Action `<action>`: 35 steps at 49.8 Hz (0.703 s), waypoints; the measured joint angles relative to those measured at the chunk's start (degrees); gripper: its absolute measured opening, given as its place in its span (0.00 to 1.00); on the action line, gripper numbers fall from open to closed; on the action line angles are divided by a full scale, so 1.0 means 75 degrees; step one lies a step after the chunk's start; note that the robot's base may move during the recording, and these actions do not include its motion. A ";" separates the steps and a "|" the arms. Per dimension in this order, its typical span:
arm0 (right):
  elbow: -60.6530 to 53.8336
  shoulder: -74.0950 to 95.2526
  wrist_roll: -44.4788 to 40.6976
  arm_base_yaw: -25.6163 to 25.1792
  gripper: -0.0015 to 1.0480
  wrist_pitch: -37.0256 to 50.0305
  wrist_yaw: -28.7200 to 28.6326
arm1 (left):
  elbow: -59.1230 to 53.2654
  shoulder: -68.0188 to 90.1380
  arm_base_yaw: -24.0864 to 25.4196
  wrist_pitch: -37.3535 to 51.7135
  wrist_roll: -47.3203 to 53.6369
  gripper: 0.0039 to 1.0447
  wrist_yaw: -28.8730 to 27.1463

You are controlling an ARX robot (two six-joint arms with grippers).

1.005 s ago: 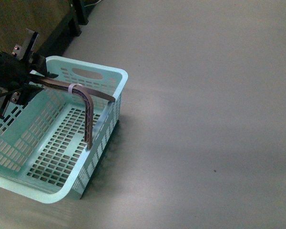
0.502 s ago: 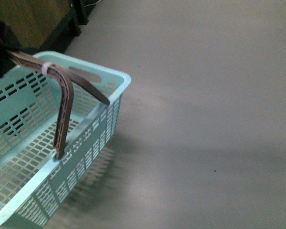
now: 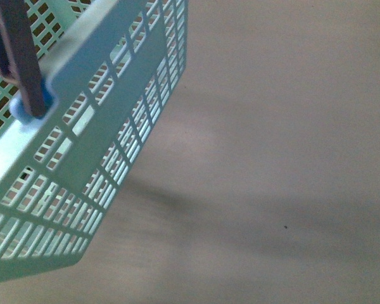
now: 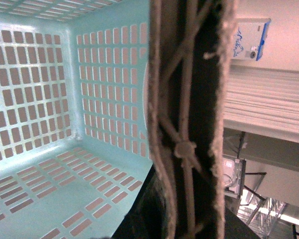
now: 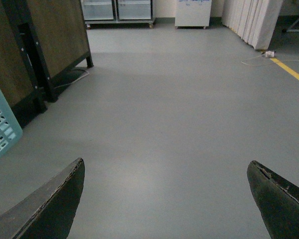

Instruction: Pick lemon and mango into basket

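Right claw (image 5: 165,163) spread wide over grey floor (image 5: 179,99); left claw hidden, cannot tell; wooden cabinet (image 5: 55,30), white curtain (image 5: 249,20) beyond.

Front view: dim; basket (image 3: 114,145) fairly sharp, soft shadow (image 3: 171,196) on the floor (image 3: 291,126).
Left wrist view: handle (image 4: 189,124) close and soft, lamp glare beyond.
Right wrist view: even light; floor sharp ahead of the right gripper (image 5: 164,164) jaws, which are dark.
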 joint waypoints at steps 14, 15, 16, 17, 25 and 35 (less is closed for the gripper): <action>0.0000 0.0000 0.0000 0.0000 0.92 0.0000 0.0000 | 0.0481 -0.1177 -0.0291 -0.1081 -0.0192 0.05 -0.0338; 0.0000 0.0000 0.0000 0.0000 0.92 0.0000 0.0000 | 0.0501 -0.1207 -0.0294 -0.1081 -0.0184 0.05 -0.0338; 0.0000 0.0000 0.0000 0.0000 0.92 0.0000 0.0000 | 0.0522 -0.1224 -0.0294 -0.1081 -0.0166 0.05 -0.0344; 0.0000 0.0000 0.0000 0.0000 0.92 0.0000 0.0000 | 0.0536 -0.1233 -0.0294 -0.1084 -0.0146 0.05 -0.0353; 0.0000 0.0000 0.0000 0.0000 0.92 0.0000 0.0000 | 0.0545 -0.1224 -0.0294 -0.1116 -0.0087 0.05 -0.0388; 0.0000 0.0000 0.0000 0.0000 0.92 0.0000 0.0000 | 0.0545 -0.1224 -0.0297 -0.1119 -0.0087 0.05 -0.0382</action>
